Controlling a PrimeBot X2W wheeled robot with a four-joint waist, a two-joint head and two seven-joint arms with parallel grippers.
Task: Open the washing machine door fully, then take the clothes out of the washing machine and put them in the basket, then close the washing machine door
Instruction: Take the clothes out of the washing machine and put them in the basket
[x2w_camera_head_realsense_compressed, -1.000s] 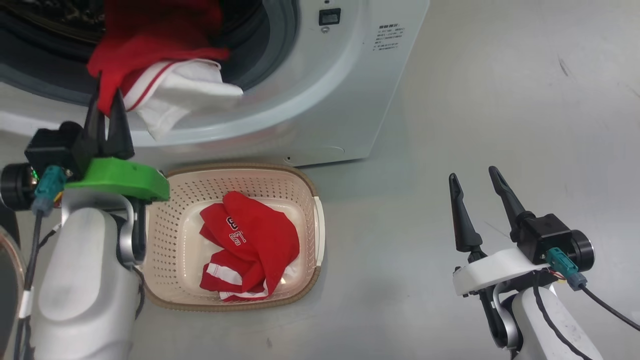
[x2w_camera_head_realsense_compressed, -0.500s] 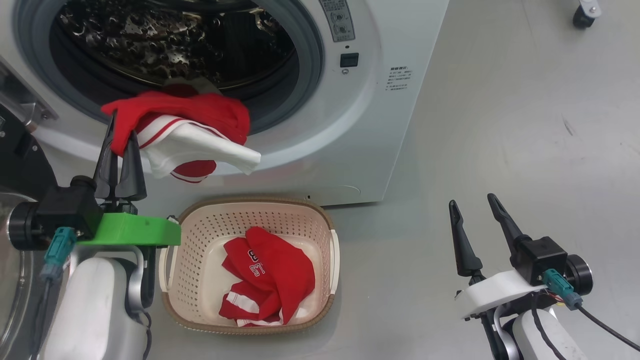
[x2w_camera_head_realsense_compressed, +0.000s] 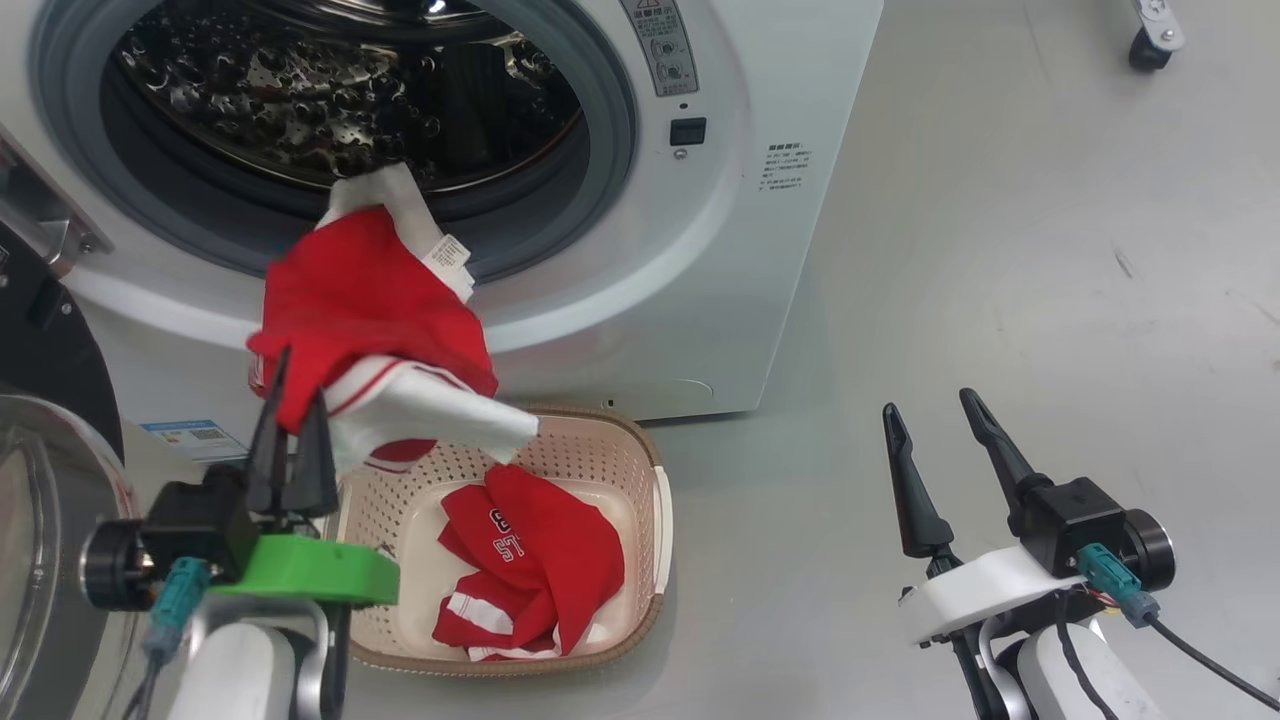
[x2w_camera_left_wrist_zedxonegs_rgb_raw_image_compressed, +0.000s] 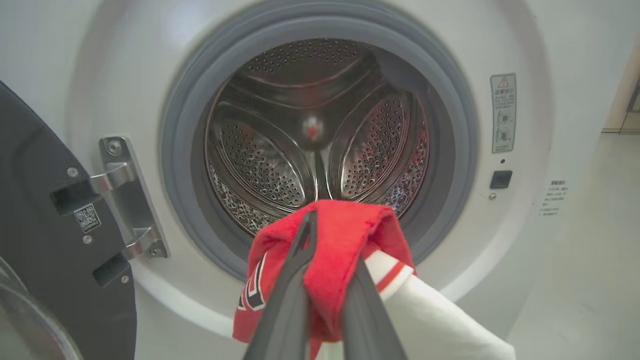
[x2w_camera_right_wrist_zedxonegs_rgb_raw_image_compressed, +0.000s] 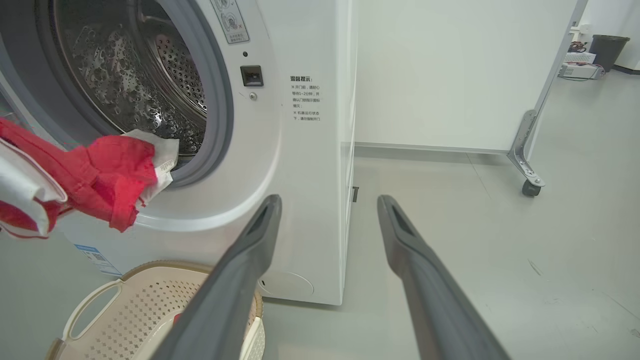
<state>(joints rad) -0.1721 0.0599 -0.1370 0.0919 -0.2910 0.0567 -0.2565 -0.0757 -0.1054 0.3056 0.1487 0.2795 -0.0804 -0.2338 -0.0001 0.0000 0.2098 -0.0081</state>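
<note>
Red garment (x2w_camera_head_realsense_compressed: 370, 310), white-trimmed, hangs pinched in the closed fingers of the left gripper (x2w_camera_head_realsense_compressed: 298, 400), just ahead of it, its far end near the washing machine (x2w_camera_head_realsense_compressed: 720, 250) port. The carry to the basket (x2w_camera_head_realsense_compressed: 655, 520) seems in hand: it sits below-right of that gripper, so swing over the rim and release. Trailing white cloth may snag there. The open door (x2w_camera_head_realsense_compressed: 50, 360) stands at its left, and the right gripper (x2w_camera_head_realsense_compressed: 929, 403), spread and empty, is well right.

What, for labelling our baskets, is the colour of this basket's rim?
Brown, with a woven look; the basket's rim shows best in the head view.
</note>
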